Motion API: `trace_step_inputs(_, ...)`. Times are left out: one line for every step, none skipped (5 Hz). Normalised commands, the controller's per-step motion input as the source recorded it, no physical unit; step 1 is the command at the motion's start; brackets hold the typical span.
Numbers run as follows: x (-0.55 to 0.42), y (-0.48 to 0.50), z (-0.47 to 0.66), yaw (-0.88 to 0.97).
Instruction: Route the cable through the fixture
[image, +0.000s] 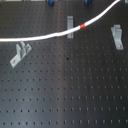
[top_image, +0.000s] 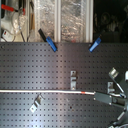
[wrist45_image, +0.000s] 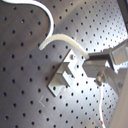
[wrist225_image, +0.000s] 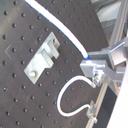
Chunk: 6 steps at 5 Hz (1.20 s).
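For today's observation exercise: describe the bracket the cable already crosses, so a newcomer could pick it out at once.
Start from the black perforated board in the first exterior view and follow the white cable to its red band. Just left of that band stands a small grey metal bracket. Unlike the other two brackets, it alone has the cable lying across it.

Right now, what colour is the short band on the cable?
Red, on the otherwise white cable; the band shows best in the first exterior view.
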Motion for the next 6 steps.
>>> trace_step_inputs(-0.669,0.006,0.54,0.00)
trace_step_inputs(-0.026,0.001,0.01,0.00)
trace_step_inputs(-0.182,0.359,0.05,0.19)
trace_step_inputs(0.004,0.068,0.00,0.00)
trace_step_inputs(-0.278,0.026,0.19,0.04)
trace_step_inputs(-0.663,-0.115,0.47,0.19)
